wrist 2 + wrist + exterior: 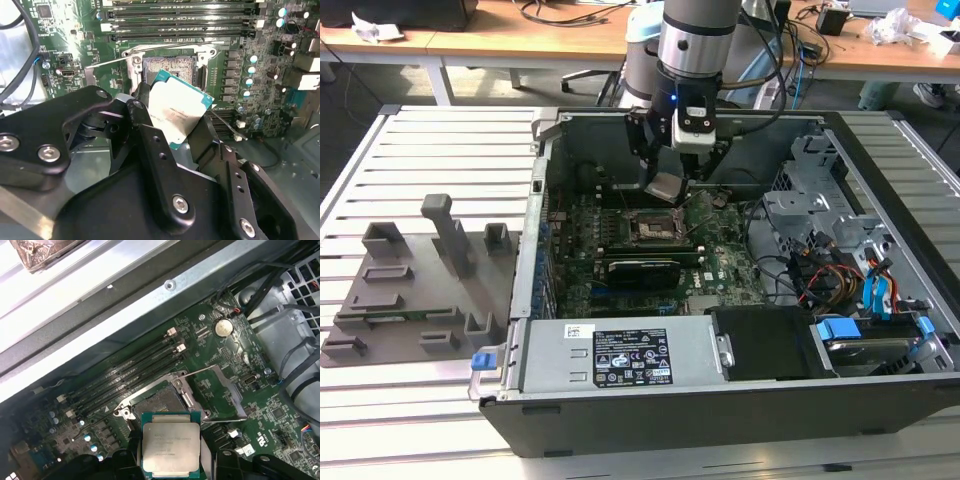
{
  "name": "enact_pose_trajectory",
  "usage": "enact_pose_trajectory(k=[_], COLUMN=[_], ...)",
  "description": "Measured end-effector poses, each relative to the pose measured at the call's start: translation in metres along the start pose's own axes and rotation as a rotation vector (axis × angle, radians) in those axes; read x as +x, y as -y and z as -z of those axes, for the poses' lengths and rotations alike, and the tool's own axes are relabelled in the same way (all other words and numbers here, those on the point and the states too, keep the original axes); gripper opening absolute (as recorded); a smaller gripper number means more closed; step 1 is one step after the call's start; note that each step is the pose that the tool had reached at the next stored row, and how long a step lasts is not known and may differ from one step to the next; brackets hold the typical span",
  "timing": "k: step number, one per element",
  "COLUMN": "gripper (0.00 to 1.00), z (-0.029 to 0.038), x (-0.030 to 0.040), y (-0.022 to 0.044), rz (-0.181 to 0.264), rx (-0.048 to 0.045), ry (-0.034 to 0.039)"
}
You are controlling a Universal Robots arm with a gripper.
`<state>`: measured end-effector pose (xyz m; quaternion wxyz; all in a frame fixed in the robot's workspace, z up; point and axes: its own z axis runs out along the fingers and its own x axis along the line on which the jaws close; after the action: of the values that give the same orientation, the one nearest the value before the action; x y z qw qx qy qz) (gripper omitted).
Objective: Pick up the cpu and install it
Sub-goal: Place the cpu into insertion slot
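Observation:
The cpu (179, 111), a flat square chip with a silver metal top and a green rim, is held tilted between the black fingers of my gripper (172, 120). It hangs a little above the open socket (169, 69) on the green motherboard (70, 55). In the first wrist view the cpu (171, 446) sits just short of the socket (158, 403), whose metal frame and lever stand raised. In the exterior view my gripper (670, 180) holds the cpu (664, 185) inside the open computer case, above the socket (654, 228).
The case walls (545, 160) ring the motherboard. Memory slots (125, 375) lie beside the socket. Drive cages and coloured cables (840, 260) fill the exterior view's right. A silver power supply (620, 355) lies at the near side. A grey plastic tray with upright blocks (410, 280) rests at the exterior view's left.

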<state>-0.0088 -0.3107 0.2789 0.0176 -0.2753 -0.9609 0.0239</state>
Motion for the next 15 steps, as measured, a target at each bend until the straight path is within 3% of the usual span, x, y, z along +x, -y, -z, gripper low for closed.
enact_pose_trajectory(k=[6,15], gripper=[0.55,0.55], z=[0.0000,0.0000], x=[0.0000,0.0000], y=[0.0000,0.0000], rz=[-0.078,-0.142], rx=[0.0006,0.0009], ry=[-0.0030,-0.0055])
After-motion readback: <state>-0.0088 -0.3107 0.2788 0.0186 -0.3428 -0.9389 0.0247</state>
